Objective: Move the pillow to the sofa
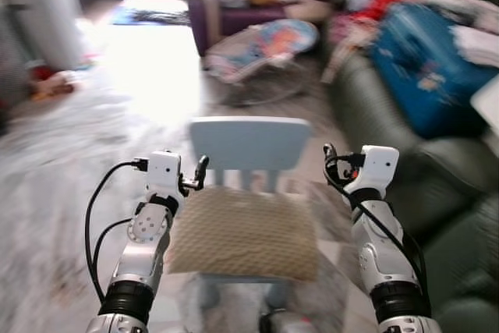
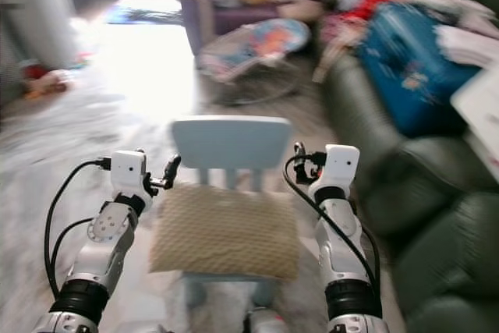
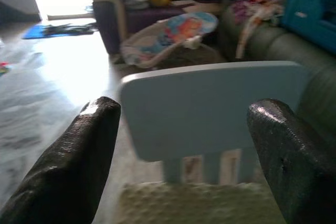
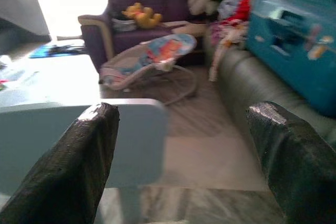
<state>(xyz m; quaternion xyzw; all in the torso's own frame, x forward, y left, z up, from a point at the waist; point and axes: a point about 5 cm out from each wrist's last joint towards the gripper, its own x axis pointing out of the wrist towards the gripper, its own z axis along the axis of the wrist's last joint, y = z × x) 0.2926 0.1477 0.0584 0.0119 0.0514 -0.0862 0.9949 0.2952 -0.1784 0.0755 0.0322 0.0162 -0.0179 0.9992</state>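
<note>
A beige, bumpy-textured square pillow is lying flat on the seat of a small pale-blue plastic chair, covering most of the seat up to its front edge. The left claw is hovering beside the pillow's left rear corner, and the right claw is hanging near the chair back's right edge; neither is touching the pillow.

The head views are showing both silver arms flanking the chair, while the dark green leather sofa is running along the right, piled with a blue suitcase and clothes.

The wrist views are revealing what the head views blur: the left claw's fingers are spread wide with the chair back between them, and the right claw's fingers are likewise spread, holding nothing. A purple armchair carrying a yellow plush toy is standing beyond a colourful baby bouncer.
</note>
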